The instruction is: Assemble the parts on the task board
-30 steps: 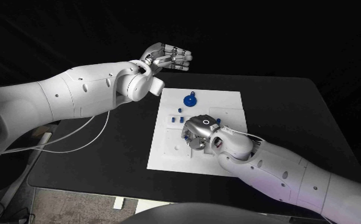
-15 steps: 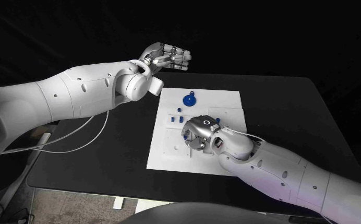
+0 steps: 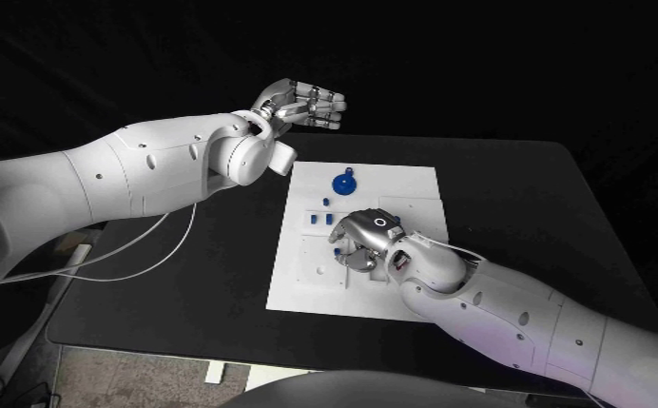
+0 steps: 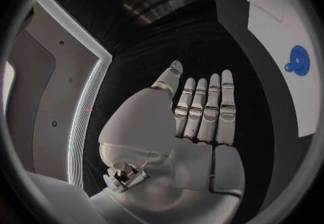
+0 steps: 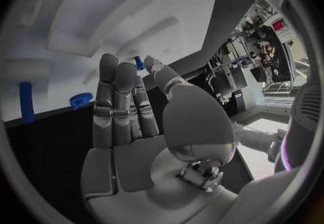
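While your right hand point(image 3: 363, 240) hangs low over the white rectangular task board point(image 3: 412, 184), the small blue parts under it are the ones at risk.

Going left to right: your left hand point(image 3: 304, 104) is raised behind the far edge of the black desk point(image 3: 521, 199), well apart from the board, fingers straight and close together, holding nothing. The round blue disc with a small tab point(image 3: 346, 182) lies free on the board's far half, and short blue pegs point(image 3: 329, 216) stand just beside your right hand. That hand sits over the board's middle, fingers curled down; I cannot tell whether it touches any part. Lower it carelessly and you could tip a peg, I judge.
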Motion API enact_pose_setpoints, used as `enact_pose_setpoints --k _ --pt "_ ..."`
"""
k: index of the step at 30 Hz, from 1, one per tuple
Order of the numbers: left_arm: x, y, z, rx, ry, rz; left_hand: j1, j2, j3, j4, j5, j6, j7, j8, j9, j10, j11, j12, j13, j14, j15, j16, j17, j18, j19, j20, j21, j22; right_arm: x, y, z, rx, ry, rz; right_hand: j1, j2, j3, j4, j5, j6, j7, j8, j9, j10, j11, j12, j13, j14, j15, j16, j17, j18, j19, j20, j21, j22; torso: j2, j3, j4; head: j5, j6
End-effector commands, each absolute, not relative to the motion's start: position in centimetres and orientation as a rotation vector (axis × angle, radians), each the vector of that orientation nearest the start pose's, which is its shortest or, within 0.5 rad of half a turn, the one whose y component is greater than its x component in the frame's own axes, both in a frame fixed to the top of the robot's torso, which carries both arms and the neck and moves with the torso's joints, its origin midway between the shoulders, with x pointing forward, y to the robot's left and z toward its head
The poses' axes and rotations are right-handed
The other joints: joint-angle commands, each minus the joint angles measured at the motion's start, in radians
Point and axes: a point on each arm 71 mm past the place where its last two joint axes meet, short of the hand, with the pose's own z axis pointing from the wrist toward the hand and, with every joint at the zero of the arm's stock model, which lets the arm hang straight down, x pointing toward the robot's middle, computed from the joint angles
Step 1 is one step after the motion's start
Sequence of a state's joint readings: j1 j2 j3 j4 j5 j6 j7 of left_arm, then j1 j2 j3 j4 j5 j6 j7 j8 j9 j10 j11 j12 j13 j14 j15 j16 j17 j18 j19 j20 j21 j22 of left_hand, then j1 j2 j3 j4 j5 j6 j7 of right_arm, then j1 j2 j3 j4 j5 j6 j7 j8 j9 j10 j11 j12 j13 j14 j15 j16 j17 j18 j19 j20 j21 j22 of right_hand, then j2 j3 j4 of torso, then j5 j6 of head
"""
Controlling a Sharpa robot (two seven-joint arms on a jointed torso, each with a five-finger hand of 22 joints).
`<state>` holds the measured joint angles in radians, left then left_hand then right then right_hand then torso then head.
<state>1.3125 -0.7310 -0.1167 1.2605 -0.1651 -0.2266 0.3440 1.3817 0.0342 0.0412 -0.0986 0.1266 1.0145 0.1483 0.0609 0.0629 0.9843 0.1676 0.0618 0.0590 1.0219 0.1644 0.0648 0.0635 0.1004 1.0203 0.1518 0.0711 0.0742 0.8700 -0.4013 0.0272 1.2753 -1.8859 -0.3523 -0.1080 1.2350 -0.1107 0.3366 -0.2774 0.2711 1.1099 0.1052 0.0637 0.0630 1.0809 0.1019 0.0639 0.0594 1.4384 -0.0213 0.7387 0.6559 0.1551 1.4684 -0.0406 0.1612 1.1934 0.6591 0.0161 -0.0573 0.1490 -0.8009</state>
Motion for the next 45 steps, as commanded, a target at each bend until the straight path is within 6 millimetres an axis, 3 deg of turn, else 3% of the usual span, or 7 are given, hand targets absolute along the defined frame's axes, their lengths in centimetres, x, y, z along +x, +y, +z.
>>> enact_pose_setpoints --k 1,11,16,25,33,38,45 --pt "54.5 22.5 -16.0 -0.869 1.487 -1.413 -0.001 0.009 -0.006 0.002 -0.004 -0.001 0.005 0.002 0.001 0.002 0.003 0.003 -0.001 -0.006 0.0 -0.005 -0.001 0.004 0.003 0.001 0.002 -0.001 42.6 -3.2 -30.8 -0.429 1.605 0.8 0.005 -0.002 0.013 -0.001 -0.002 0.001 0.005 -0.002 -0.001 0.002 -0.005 -0.005 -0.001 0.004 0.004 0.007 -0.004 0.008 0.035 0.004 0.013 -0.006 0.0 0.0003 -0.0014 -0.003 0.002" --pt "54.4 22.8 -16.0 -0.87 1.483 -1.41 -0.001 0.009 -0.006 0.002 -0.004 -0.001 0.005 0.002 0.001 0.002 0.003 0.003 -0.001 -0.006 0.0 -0.005 -0.001 0.004 0.003 0.001 0.002 -0.001 43.3 -4.8 -28.3 -0.36 1.591 0.828 -0.02 -0.014 0.084 -0.004 0.004 -0.006 0.005 -0.002 -0.001 0.07 -0.02 -0.005 -0.001 0.007 -0.007 0.029 0.004 0.0 0.034 -0.007 0.049 -0.008 -0.001 0.0 -0.0038 -0.014 0.013" --pt "54.4 23.2 -16.0 -0.871 1.48 -1.404 0.001 0.008 -0.007 0.002 -0.004 0.0 0.004 0.002 0.001 0.002 0.002 0.004 -0.001 -0.006 0.0 -0.004 -0.001 0.005 0.003 0.001 0.002 -0.001 44.3 -6.5 -26.5 -0.308 1.613 0.857 -0.038 -0.008 0.075 0.006 0.01 -0.018 -0.001 -0.002 -0.001 0.073 -0.022 -0.005 -0.001 0.009 -0.008 0.041 0.011 -0.003 0.035 -0.008 0.06 -0.007 -0.002 -0.0005 -0.0071 -0.017 0.02" --pt "54.3 23.8 -16.0 -0.87 1.473 -1.395 0.001 0.008 -0.007 0.002 -0.004 0.0 0.004 0.002 0.001 0.002 0.002 0.004 -0.001 -0.006 0.0 -0.004 -0.001 0.005 0.003 0.001 0.002 -0.001 46.0 -10.3 -23.7 -0.255 1.646 0.858 -0.024 0.024 -0.077 0.005 0.029 -0.044 -0.006 -0.001 -0.001 0.056 -0.019 -0.004 0.0 0.007 -0.005 0.061 0.014 -0.002 0.034 -0.005 0.08 -0.02 -0.004 0.0003 -0.0091 -0.022 0.027" --pt "54.3 24.0 -16.0 -0.868 1.468 -1.394 0.001 0.008 -0.007 0.002 -0.004 0.0 0.004 0.002 0.001 0.002 0.002 0.004 -0.001 -0.006 0.0 -0.004 -0.001 0.005 0.003 0.001 0.002 -0.001 48.0 -13.1 -23.7 -0.258 1.715 0.754 0.008 0.036 -0.216 0.028 0.031 -0.068 -0.017 -0.002 -0.001 0.02 -0.011 -0.004 0.0 0.002 0.003 0.062 0.005 0.002 0.029 0.002 0.077 -0.034 -0.003 0.0001 -0.0062 -0.024 0.028" --pt "54.4 24.1 -15.9 -0.868 1.466 -1.393 -0.001 0.006 -0.009 0.003 -0.005 -0.001 0.004 0.002 0.001 0.003 0.002 0.004 -0.001 -0.005 0.0 -0.004 -0.001 0.004 0.002 0.001 0.002 -0.001 48.6 -13.8 -24.2 -0.276 1.769 0.701 0.046 0.023 -0.301 0.102 0.003 -0.084 -0.024 -0.001 -0.001 -0.021 -0.001 0.0 0.0 -0.007 0.011 0.057 -0.004 0.005 0.022 0.01 0.064 -0.043 -0.003 0.0006 -0.005 -0.026 0.027" --pt "54.4 24.1 -16.0 -0.868 1.464 -1.392 -0.001 0.006 -0.009 0.003 -0.005 -0.001 0.004 0.002 0.001 0.003 0.002 0.004 -0.001 -0.005 0.0 -0.004 -0.001 0.004 0.002 0.001 0.002 -0.001 49.0 -13.6 -24.7 -0.311 1.815 0.652 0.082 0.011 -0.32 0.165 -0.035 -0.09 -0.032 -0.001 0.0 -0.033 0.0 -0.001 -0.001 -0.011 0.012 0.059 -0.011 0.005 0.025 0.011 0.053 -0.05 -0.002 0.0002 -0.0041 -0.029 0.025"
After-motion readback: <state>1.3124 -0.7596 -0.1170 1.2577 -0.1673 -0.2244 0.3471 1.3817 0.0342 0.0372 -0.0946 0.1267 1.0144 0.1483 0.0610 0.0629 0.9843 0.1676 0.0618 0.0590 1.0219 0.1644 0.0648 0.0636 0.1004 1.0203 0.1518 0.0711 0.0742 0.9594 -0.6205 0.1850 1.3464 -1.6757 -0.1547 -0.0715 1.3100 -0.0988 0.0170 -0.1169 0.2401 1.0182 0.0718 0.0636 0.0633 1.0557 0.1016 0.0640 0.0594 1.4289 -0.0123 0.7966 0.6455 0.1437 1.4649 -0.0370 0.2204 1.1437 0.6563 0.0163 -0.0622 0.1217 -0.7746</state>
